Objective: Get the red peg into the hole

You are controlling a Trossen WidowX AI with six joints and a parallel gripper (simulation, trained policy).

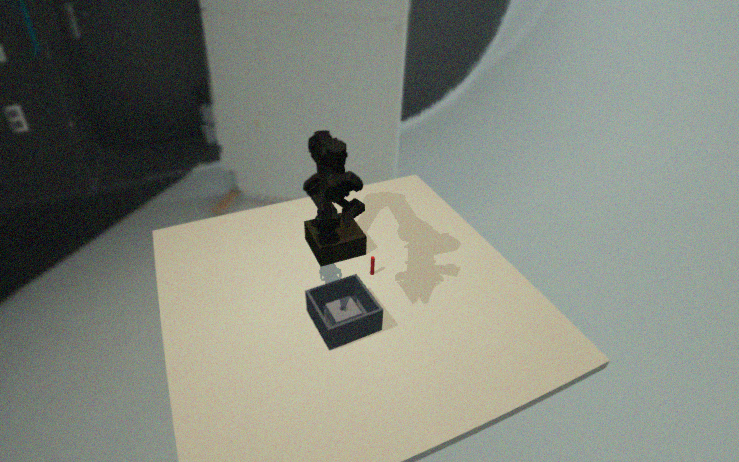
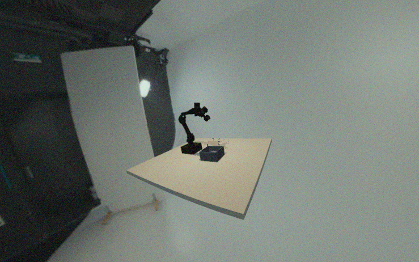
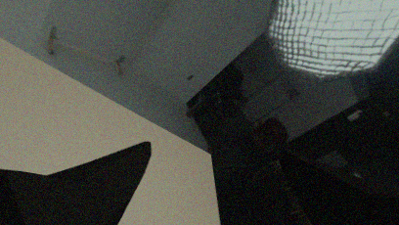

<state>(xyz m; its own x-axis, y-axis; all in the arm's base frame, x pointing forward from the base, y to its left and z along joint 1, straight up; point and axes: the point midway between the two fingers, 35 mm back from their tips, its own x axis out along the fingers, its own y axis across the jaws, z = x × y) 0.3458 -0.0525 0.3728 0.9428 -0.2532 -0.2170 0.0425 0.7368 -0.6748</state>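
Note:
The red peg [image 1: 372, 265] [image 2: 207, 144] stands upright on the table, just behind the box and beside the arm's base. The dark blue-grey open box [image 1: 356, 335] [image 2: 207, 156] stands in front of the base. In the top view the pale plate [image 1: 335, 313] shows at its bottom, with a dark spot near the middle where the hole is. My gripper [image 1: 358, 196] [image 2: 207, 117] [image 3: 215, 152] is open and empty, high above the table and clear of the peg. In the wrist view one finger shows black against the table; the other blends into the dark background. Neither peg nor box shows there.
The arm's black base block [image 1: 342, 253] [image 2: 191, 148] stands close behind the box. The pale table [image 1: 234, 355] [image 2: 217, 185] has its near edges in view. The arm's shadow falls on the table to the right of the peg in the top view.

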